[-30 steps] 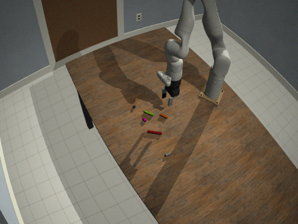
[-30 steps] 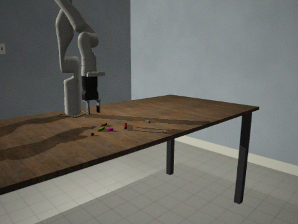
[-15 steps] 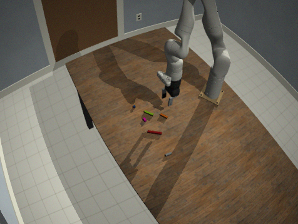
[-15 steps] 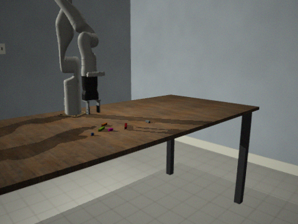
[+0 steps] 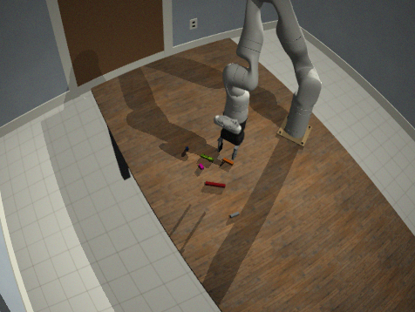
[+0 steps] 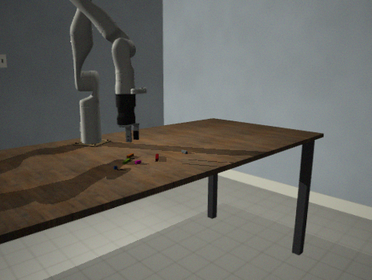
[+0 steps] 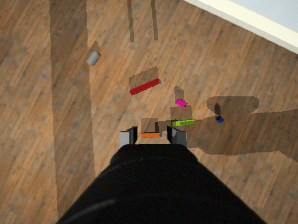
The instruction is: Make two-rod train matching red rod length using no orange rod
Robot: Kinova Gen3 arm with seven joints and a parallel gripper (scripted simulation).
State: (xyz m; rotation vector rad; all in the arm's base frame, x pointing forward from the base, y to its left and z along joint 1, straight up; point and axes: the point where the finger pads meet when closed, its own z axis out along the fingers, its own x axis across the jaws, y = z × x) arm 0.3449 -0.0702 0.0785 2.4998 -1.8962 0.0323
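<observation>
- The black two-finger claw (image 5: 227, 153) (image 6: 132, 138) (image 7: 152, 132) hangs above the table, fingers spread (nothing clamped).
- Below, off to one side, lies the lime rod (image 5: 207, 157) (image 6: 126, 161) (image 7: 183, 122); the short magenta rod (image 5: 200, 166) (image 6: 137, 162) (image 7: 181, 103) lies farther out.

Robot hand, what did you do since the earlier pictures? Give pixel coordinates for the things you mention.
The gripper (image 5: 227, 153) (image 6: 132, 140) (image 7: 152, 132) moved and turned, coming closer to the orange rod (image 5: 227, 161) (image 6: 130, 156) (image 7: 150, 135). It is open and took hold of nothing. The orange rod and the other five lie where they were.
</observation>
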